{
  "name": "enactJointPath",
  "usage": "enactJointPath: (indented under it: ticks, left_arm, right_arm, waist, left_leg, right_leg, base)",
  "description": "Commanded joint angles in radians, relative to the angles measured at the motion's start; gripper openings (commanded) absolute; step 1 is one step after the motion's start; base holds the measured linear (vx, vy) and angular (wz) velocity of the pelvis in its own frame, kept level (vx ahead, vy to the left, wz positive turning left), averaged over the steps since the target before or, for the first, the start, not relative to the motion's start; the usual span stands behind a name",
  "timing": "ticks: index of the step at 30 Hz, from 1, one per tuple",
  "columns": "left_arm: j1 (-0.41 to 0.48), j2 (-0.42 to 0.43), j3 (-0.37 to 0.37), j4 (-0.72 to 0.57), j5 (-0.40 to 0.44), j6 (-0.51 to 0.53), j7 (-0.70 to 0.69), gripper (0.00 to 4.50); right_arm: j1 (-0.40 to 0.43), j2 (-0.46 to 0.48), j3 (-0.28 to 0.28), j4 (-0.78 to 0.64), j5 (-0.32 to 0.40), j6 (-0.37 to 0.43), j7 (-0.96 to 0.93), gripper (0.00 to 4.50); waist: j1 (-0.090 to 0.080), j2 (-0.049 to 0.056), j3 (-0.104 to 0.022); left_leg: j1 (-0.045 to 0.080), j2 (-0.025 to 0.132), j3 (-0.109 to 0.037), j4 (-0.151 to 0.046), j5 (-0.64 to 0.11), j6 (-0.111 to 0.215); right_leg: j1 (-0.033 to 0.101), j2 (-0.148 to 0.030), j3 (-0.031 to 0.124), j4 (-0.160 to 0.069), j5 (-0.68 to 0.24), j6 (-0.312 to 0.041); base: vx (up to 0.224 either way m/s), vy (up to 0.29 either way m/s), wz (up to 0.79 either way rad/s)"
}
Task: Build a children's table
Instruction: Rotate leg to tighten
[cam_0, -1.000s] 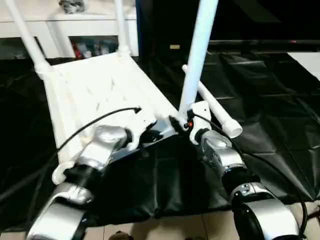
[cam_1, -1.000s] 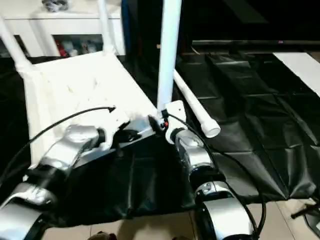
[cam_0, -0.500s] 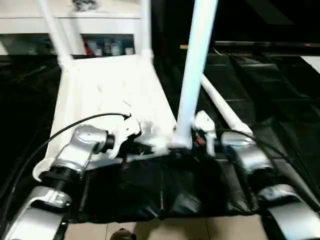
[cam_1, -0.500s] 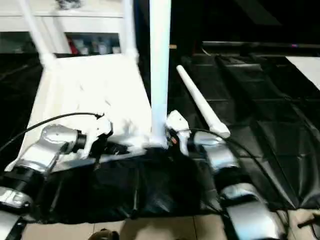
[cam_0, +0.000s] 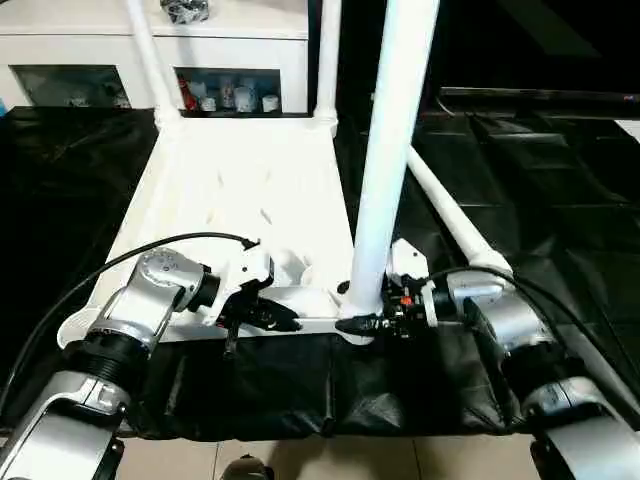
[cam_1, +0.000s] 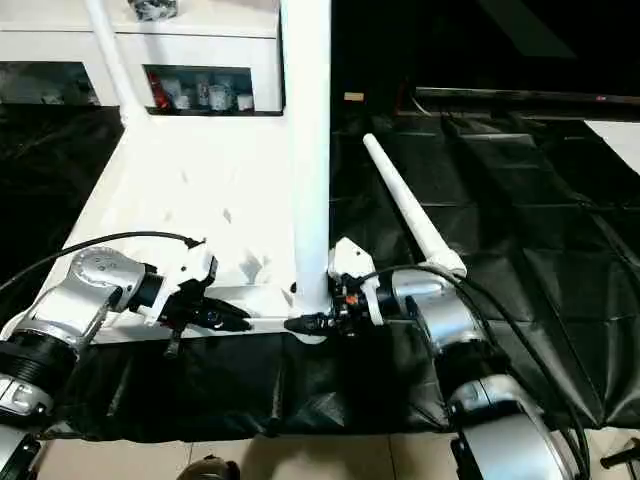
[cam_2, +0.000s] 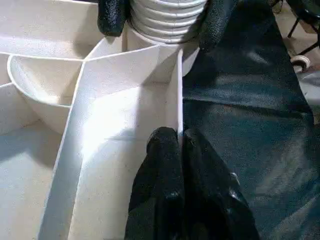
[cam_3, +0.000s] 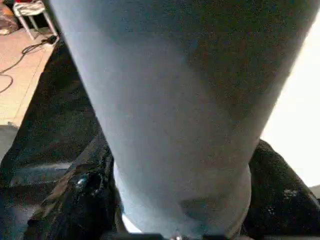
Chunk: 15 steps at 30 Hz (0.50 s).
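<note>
1. Compared with a second ago, the children's table (cam_0: 240, 190) sits squarer in the head views; much of that is the camera swinging round. The near right leg (cam_0: 392, 150), which leaned then, now stands close to upright in its corner socket.
2. The right tool (cam_0: 368, 322) was at the front right of the leg's foot a second ago; it now comes in level from the right of the frame, one black finger (cam_3: 85, 200) on each side of the leg's base. The fingers straddle the tube, but whether they press on it I cannot tell.
3. The left tool (cam_0: 268, 312) has its fingers (cam_2: 170, 170) pressed narrow together, pinching a thin rib on the table's near edge; it was at that near edge before too.
4. The table lies upside down on black sheeting (cam_0: 560, 190), at centre left of the head views, with two far legs (cam_0: 150, 60) upright at the top.
5. A loose fourth leg (cam_1: 408, 208) lies on the sheeting right of centre, its near end just beside the right forearm.
6. The near edge of the table runs close to the sheeting's front border, with pale floor (cam_0: 330, 458) along the bottom.
7. Open sheeting spreads to the right and upper right; a white cabinet (cam_0: 240, 45) stands just behind the far legs.
</note>
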Motion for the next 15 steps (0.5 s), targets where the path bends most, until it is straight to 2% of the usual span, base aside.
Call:
enactJointPath:
  ticks: [1,4,5,7,8,11,13,15]
  left_arm:
    - [-0.035,-0.067,0.0,-0.014,-0.024,-0.01,0.052,0.0]
    - [-0.067,-0.132,0.027,0.035,0.013,0.007,0.237,0.0]
    - [-0.075,-0.148,0.034,0.045,0.017,0.012,0.274,0.0]
    - [-0.092,-0.193,0.049,0.06,0.024,0.033,0.364,0.0]
    - [-0.101,-0.223,0.055,0.066,0.034,0.049,0.426,0.0]
    - [-0.11,-0.257,0.061,0.076,0.049,0.064,0.507,0.0]
    - [-0.115,-0.284,0.064,0.086,0.061,0.065,0.562,0.0]
    - [-0.109,-0.304,0.053,0.088,0.076,0.047,0.58,0.0]
  right_arm:
    - [0.013,0.066,0.015,0.008,0.022,0.04,-0.052,2.75]
    - [-0.019,0.138,-0.046,0.095,-0.022,0.008,-0.358,2.74]
    - [-0.025,0.154,-0.059,0.112,-0.028,0.009,-0.421,2.74]
    - [-0.046,0.198,-0.093,0.16,-0.036,0.008,-0.591,2.74]
    - [-0.057,0.231,-0.118,0.188,-0.039,0.009,-0.706,2.74]
    - [-0.07,0.267,-0.143,0.221,-0.041,0.008,-0.832,2.74]
    - [-0.08,0.302,-0.161,0.247,-0.034,0.003,-0.892,2.73]
    - [-0.086,0.332,-0.153,0.266,-0.052,-0.024,-0.925,2.73]
  waist:
    - [-0.004,0.001,-0.07]
    - [-0.013,0.001,-0.062]
    - [-0.022,0.001,-0.06]
    - [-0.027,0.002,-0.059]
    - [-0.04,0.0,-0.061]
    - [-0.05,0.0,-0.06]
    - [-0.053,0.0,-0.062]
    - [-0.052,0.001,-0.063]
  left_leg:
    - [0.027,0.024,0.003,-0.068,-0.329,0.012]
    - [0.031,0.019,-0.001,-0.072,-0.384,-0.022]
    - [0.033,0.017,-0.007,-0.075,-0.418,-0.043]
    - [0.032,0.016,-0.01,-0.075,-0.428,-0.049]
    - [0.029,0.011,-0.013,-0.074,-0.435,-0.051]
    - [0.033,0.01,-0.011,-0.071,-0.44,-0.039]
    - [0.03,0.008,-0.011,-0.071,-0.424,-0.03]
    - [0.029,0.009,-0.009,-0.071,-0.413,-0.023]
  right_leg:
    - [0.04,-0.048,0.035,-0.066,-0.271,-0.223]
    - [0.033,-0.053,0.036,-0.079,-0.385,-0.194]
    - [0.031,-0.054,0.033,-0.086,-0.465,-0.164]
    - [0.033,-0.056,0.033,-0.088,-0.495,-0.149]
    - [0.035,-0.057,0.028,-0.095,-0.532,-0.132]
    - [0.027,-0.054,0.029,-0.103,-0.54,-0.121]
    - [0.03,-0.053,0.03,-0.103,-0.525,-0.122]
    - [0.029,-0.051,0.03,-0.101,-0.486,-0.128]
  base:
    - [0.0,0.0,0.0]
    - [0.0,0.0,0.0]
    - [0.0,0.0,0.0]
    - [0.0,0.0,0.0]
    - [0.0,0.0,0.0]
    - [0.0,0.0,0.0]
    - [0.0,0.0,0.0]
    - [0.0,0.0,0.0]
